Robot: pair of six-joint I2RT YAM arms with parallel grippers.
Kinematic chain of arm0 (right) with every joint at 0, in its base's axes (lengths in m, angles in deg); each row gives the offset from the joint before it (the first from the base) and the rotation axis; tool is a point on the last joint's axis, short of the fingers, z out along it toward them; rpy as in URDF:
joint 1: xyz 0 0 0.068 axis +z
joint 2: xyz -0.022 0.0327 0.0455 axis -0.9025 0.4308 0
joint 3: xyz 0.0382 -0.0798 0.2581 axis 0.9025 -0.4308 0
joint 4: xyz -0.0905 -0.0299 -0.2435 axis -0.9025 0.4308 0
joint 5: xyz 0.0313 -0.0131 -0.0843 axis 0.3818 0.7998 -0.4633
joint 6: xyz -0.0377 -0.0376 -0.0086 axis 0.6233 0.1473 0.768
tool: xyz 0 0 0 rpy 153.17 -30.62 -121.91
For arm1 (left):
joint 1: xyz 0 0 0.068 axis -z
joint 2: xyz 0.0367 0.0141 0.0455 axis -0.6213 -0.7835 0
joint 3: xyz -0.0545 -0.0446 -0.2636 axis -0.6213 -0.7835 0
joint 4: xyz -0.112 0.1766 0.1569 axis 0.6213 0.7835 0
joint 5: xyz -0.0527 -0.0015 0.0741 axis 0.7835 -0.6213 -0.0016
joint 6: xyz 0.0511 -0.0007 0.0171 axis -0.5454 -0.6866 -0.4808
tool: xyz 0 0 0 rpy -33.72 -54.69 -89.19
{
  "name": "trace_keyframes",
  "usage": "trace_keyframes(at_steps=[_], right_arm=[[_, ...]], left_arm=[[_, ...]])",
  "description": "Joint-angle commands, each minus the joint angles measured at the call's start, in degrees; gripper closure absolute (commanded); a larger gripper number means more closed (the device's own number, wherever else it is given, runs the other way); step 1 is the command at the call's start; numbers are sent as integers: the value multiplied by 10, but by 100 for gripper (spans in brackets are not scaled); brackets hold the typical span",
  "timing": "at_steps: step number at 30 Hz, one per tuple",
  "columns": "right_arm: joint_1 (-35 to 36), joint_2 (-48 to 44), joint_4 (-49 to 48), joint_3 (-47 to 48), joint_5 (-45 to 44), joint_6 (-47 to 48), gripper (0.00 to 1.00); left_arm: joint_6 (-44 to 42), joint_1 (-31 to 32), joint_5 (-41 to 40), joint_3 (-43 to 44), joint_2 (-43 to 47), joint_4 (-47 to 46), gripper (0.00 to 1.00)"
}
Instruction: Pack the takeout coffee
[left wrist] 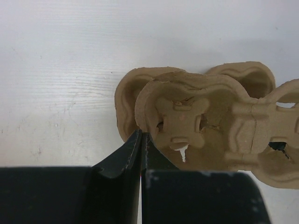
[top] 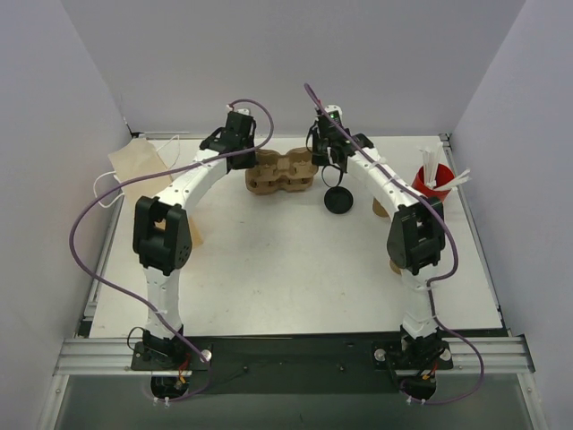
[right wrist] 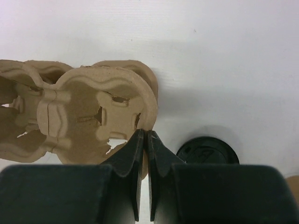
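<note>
**Two-arm grasp on a pulp cup carrier.** We see the left gripper (left wrist: 142, 136) and the right gripper (right wrist: 144, 135) each clenched on the rim of the upper carrier (top: 282, 170), the left at its left end lobe and the right at its right end lobe. In both wrist views the fingers (left wrist: 128, 156) stand almost closed, with only the thin pulp edge pinched between them. The upper carrier (left wrist: 196, 121) is held lifted above a lower carrier (left wrist: 124, 95), whose lobes show beyond its far edge.

Of the takeout coffee, we can identify only the black lid (top: 337, 199). It lies flat on the table (top: 269, 269), just beside the right gripper on the side away from the carriers and nearer that arm's base. It touches neither the fingers nor the carriers. In the right wrist view the lid (right wrist: 208, 150) shows just past the right-hand finger. From the left gripper it lies well apart, beyond the full length of both carriers.

A tan shape (top: 380, 209) shows beside the right forearm, near the lid; we cannot tell whether it is the paper cup.
</note>
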Motion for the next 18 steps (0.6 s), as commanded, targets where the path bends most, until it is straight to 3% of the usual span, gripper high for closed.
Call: trace_keyframes(at_steps=[1,9,11,16,18], right_arm=[[10,-78,23,-38,-25,-36,100],[19,-204,59,-248,-37,-125,100],[26,-241,69,-290,-40,-139,98],[42,-304,81,-418,-64,-173,73],[42,-324,82,-437,-68,-177,69]], left_arm=[[4,22,14,5,67,22,100],[40,90,-1,-168,176,1,100],[62,106,-2,-249,219,-30,100],[107,166,-11,-385,293,-81,100],[116,181,-14,-435,304,-108,97]])
